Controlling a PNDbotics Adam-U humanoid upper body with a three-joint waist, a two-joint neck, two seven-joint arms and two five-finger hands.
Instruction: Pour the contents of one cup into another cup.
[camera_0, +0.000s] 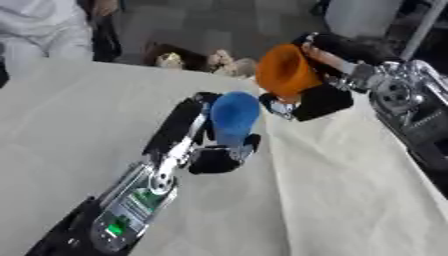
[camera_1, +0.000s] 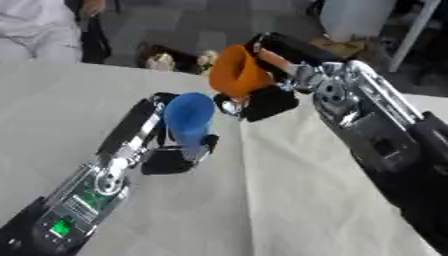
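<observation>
we hold blue cup (camera_0: 234, 116) in left hand (camera_0: 214, 159), fingers curled; right hand (camera_0: 317, 100) wraps tilted orange cup (camera_0: 285, 71). cups look light, stiff, likely slippery; we grip mid-wall.

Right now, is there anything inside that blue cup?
I cannot tell. The blue cup, held in the left hand, shows only part of its inside. The orange cup, tilted in the right hand, shows its inside.
</observation>
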